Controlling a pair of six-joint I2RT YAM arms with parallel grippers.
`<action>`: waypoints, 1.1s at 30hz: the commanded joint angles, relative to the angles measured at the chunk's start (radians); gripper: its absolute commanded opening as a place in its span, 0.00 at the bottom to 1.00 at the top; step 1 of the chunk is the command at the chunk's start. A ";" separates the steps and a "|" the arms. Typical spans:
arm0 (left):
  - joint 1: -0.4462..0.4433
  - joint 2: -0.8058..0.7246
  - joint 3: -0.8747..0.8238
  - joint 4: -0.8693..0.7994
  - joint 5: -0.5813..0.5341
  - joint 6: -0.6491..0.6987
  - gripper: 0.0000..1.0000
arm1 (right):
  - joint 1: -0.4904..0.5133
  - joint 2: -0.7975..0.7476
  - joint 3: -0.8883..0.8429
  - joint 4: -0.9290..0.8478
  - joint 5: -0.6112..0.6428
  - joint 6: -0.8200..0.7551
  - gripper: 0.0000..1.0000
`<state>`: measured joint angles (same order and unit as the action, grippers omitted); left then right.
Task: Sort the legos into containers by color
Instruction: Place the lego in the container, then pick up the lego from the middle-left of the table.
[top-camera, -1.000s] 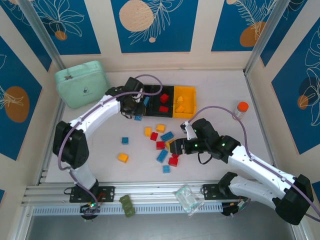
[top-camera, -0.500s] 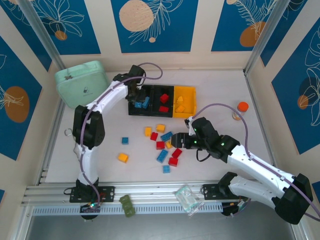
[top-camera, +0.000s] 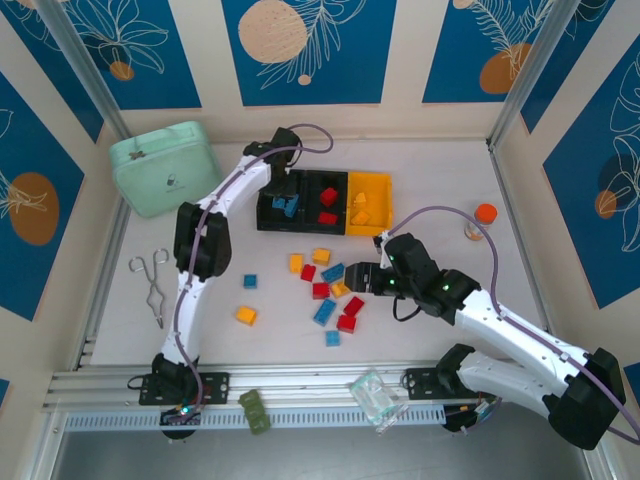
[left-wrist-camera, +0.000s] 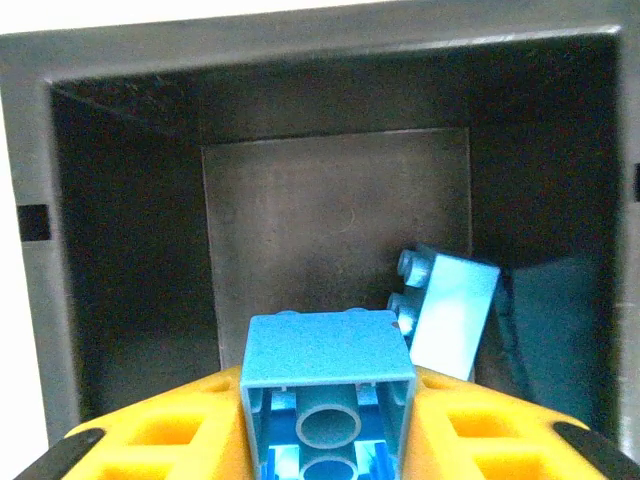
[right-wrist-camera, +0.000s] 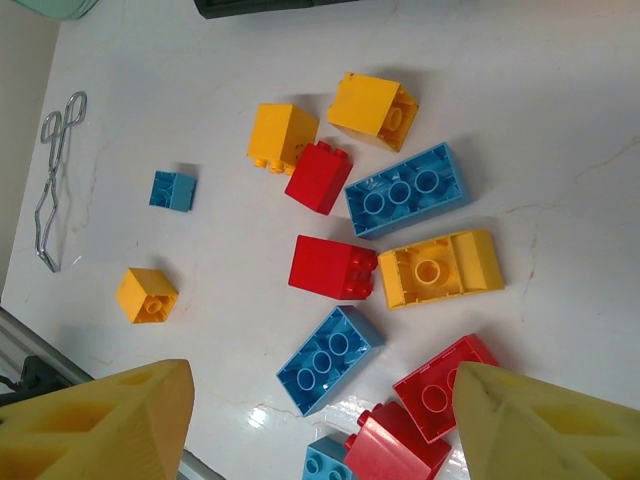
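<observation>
We find most of the legos (top-camera: 325, 285) loose on the table on the near side of the containers (top-camera: 310, 229), a scatter of blue, red and yellow-orange bricks, several of them touching. Within the containers, red bricks (top-camera: 327, 205) lie in the middle black bin and yellow bricks (top-camera: 360, 208) in the yellow end bin. The left gripper (top-camera: 282, 193) hangs over the black bin at the other end. Its fingers (left-wrist-camera: 170, 435) are clamped on a blue brick (left-wrist-camera: 325, 355) whose hollow underside faces the wrist camera. A paler blue brick (left-wrist-camera: 447, 310) lies tilted on that bin's floor. The right gripper (top-camera: 360, 277) sits low over the scatter, on the containers' near side, jaws well apart and holding nothing. A mint-green case (top-camera: 165, 165) stands left of the containers.
</observation>
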<state>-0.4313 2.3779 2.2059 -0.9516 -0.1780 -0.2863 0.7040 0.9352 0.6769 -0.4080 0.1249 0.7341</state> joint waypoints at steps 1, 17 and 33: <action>0.012 0.014 0.037 -0.041 -0.010 0.004 0.41 | -0.012 -0.001 0.002 -0.001 0.003 0.004 0.69; -0.010 -0.270 -0.184 0.026 0.104 -0.018 0.55 | -0.021 0.026 0.044 -0.029 0.002 -0.011 0.69; -0.016 -0.879 -1.004 0.203 0.230 -0.053 0.62 | 0.003 0.027 0.061 -0.064 -0.094 -0.098 0.70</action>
<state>-0.4435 1.5841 1.2827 -0.7658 0.0116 -0.3302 0.6926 0.9615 0.7147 -0.4648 0.0929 0.6865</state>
